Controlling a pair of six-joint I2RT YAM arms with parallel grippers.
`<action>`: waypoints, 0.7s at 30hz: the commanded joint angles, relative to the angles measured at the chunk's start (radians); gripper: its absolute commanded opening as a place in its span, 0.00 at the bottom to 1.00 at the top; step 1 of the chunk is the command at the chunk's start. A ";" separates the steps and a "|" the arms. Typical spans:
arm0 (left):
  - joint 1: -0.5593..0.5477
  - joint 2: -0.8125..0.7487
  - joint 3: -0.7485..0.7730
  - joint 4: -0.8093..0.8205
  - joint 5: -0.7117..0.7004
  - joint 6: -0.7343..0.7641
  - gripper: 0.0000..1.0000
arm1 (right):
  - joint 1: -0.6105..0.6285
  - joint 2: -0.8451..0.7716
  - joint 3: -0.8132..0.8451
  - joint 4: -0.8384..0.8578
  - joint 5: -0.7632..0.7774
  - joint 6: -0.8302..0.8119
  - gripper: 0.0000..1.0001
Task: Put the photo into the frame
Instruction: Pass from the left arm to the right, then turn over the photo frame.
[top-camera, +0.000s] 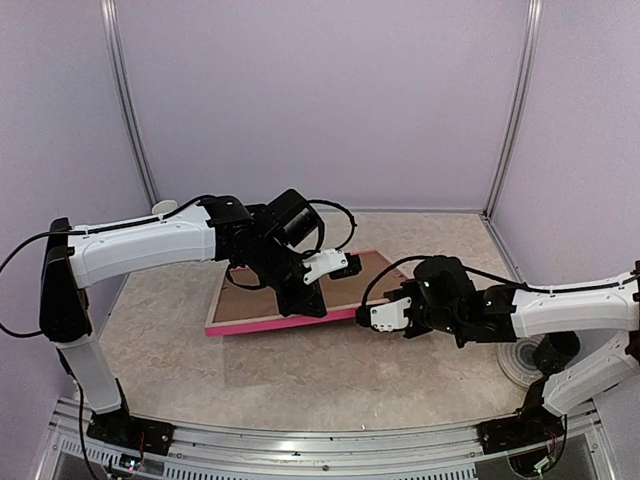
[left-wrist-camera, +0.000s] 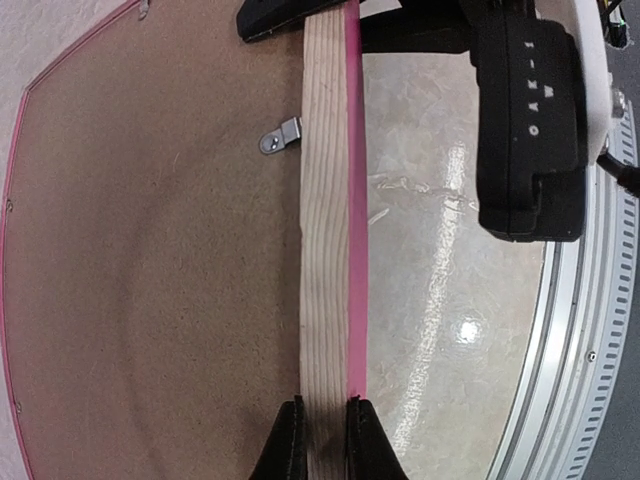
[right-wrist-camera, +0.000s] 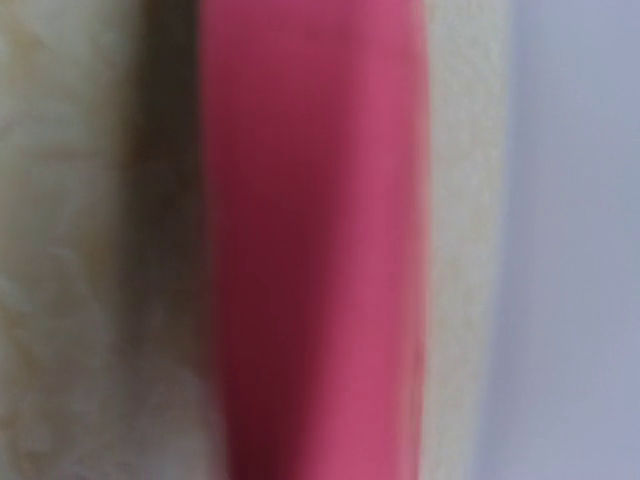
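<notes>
The frame lies back-up with the table beneath it, its brown backing board showing (a small metal clip sits beside the near rail). On that rail the left gripper is clamped tight. At the frame's near right corner the right gripper straddles the rail, grip unclear.

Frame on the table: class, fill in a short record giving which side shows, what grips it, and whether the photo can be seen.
frame: back side up, over the table
showing: brown backing board with a metal clip at its edge
left jaws: shut on the near wooden rail
right jaws: either side of the same rail, further right; grip unclear
photo: not visible in any view
</notes>
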 joint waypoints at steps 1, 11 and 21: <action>0.009 -0.059 0.044 0.038 0.043 0.018 0.00 | 0.007 0.038 0.019 0.062 0.089 -0.033 0.15; 0.024 -0.104 0.049 0.066 -0.027 -0.010 0.26 | 0.023 -0.002 0.140 -0.153 0.025 0.008 0.00; 0.076 -0.348 -0.038 0.359 -0.296 -0.157 0.99 | 0.024 0.002 0.332 -0.462 -0.121 0.081 0.00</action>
